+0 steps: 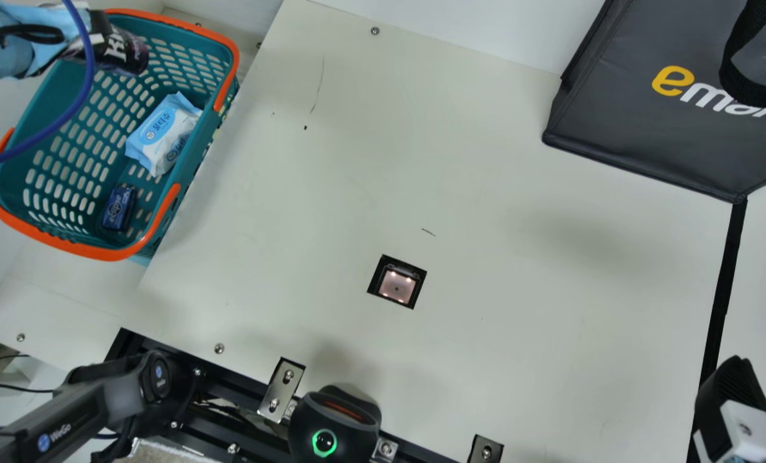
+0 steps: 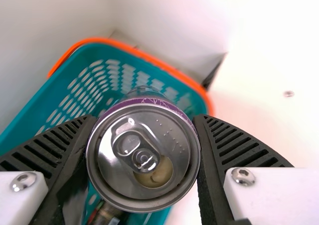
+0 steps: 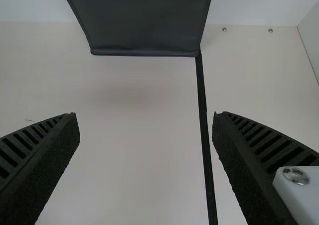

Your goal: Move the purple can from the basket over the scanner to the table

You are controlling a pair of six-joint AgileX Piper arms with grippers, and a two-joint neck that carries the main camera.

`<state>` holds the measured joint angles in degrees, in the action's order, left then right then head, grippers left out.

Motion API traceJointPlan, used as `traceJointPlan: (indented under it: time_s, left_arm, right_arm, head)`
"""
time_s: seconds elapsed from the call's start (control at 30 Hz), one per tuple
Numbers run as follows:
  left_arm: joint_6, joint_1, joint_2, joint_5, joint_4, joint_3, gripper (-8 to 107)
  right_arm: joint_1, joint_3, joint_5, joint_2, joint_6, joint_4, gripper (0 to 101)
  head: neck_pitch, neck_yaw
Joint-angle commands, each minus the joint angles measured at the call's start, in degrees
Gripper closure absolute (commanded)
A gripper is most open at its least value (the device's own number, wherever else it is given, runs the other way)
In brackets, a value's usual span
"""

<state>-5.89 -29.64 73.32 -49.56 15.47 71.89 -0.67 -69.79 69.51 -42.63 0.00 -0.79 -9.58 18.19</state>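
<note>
At about ten to eleven o'clock in the main view, above the far part of the basket (image 1: 67, 247), the purple can (image 1: 124, 54) is held out. It is pinched between the two ribbed fingers of the left gripper (image 2: 144, 140), its lid turned toward that wrist's camera and its base pointed away. In the main view its long axis slants toward roughly four o'clock.

From the can, the scanner window (image 1: 397, 283) lies at about four o'clock, well apart, set into the cream table (image 1: 485, 193). The lift seems done, and the crossing to the scanner seems next. The can is best carried clear of the orange rim, as its base could be caught there. Some turning of the wrist may be needed (no barcode can be made out).

In the basket, the wet-wipes pack (image 1: 164, 135) and the small dark-blue pack (image 1: 119, 209) are left out of the task. The fingers of the right gripper (image 3: 145, 118) are spread with nothing between them; since the can is already gripped by the left, no handover appears called for.
</note>
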Motion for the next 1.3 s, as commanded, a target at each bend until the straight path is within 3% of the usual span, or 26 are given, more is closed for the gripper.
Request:
traceJointPlan:
  time_s: [0.0,0.43,0.77,1.27]
  left_arm:
    - [0.0,1.6,-0.9,-0.7,0.7,1.1,107]
    - [3.6,18.9,-5.9,-6.4,0.5,6.3,107]
    - [12.7,38.1,-6.6,-7.1,-7.3,6.7,107]
    - [31.0,64.3,-0.9,-11.5,-19.6,7.6,107]
  right_arm:
    - [0.0,0.0,0.0,0.0,0.0,0.0,6]
    - [0.0,0.0,0.0,0.0,0.0,0.0,6]
    - [0.0,0.0,0.0,0.0,0.0,0.0,6]
    - [0.0,0.0,0.0,0.0,0.0,0.0,6]
  head:
    - [1.7,0.2]
    - [1.7,0.2]
    - [1.7,0.2]
    - [1.7,0.2]
